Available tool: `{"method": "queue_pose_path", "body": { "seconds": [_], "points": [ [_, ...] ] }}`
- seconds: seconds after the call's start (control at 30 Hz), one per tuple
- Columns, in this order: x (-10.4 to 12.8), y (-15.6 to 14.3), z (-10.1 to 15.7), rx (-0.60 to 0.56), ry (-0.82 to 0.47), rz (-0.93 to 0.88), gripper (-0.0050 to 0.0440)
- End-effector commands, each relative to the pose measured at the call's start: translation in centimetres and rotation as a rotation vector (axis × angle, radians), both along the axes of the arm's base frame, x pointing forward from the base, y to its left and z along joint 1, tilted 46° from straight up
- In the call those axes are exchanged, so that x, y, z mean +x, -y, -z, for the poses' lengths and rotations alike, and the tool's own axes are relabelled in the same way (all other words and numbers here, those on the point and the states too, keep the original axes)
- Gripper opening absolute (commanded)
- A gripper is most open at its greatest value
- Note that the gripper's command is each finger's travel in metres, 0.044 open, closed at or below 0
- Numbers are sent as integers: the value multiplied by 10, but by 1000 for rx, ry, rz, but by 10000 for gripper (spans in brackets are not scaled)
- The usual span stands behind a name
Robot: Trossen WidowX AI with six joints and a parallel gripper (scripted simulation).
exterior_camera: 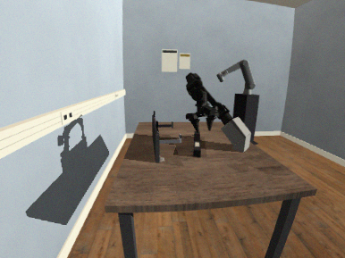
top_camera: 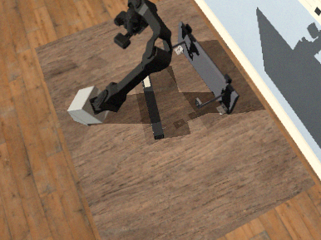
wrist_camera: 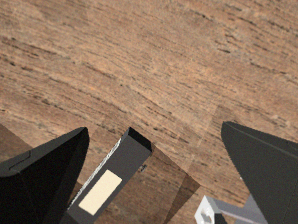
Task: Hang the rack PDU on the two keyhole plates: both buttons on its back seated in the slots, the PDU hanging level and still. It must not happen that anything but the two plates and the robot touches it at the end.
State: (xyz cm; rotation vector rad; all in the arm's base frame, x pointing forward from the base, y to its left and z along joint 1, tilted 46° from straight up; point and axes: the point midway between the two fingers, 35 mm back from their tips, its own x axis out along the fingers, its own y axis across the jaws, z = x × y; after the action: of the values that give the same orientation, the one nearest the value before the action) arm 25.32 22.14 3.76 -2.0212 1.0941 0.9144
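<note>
The rack PDU is a long dark bar with a cream label near its far end. It lies flat on the wooden table and also shows in the exterior view. The upright grey panel carries the two keyhole plates, one at its far end and one at its near end. My gripper hangs open and empty above the PDU's far end, clear of it. In the wrist view the labelled end of the PDU lies below and between my spread fingers, nearer the left one.
The arm's pale base box sits on the table left of the PDU. A rod sticks out from the panel toward the PDU. A pale bracket shows near my right finger. A second arm on a pedestal stands behind the table.
</note>
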Motion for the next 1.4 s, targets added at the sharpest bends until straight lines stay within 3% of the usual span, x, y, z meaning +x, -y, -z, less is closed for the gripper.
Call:
{"method": "queue_pose_path", "body": {
  "seconds": [0.0, 0.53, 0.6, 0.8, 1.1, 1.23, 1.37],
  "points": [
    [1, -3, -4, 13, 9, -1, 400],
    [1, -3, -4, 13, 9, -1, 400],
    [0, -9, -7, 17, 8, -1, 440],
    [-25, -49, -47, 36, 12, -1, 440],
    [-38, -56, -64, 16, 4, 0, 440],
    [-42, -40, -80, 33, 13, 8, 440],
    [-53, -9, -115, 88, 38, 24, 440]
  ]
}}
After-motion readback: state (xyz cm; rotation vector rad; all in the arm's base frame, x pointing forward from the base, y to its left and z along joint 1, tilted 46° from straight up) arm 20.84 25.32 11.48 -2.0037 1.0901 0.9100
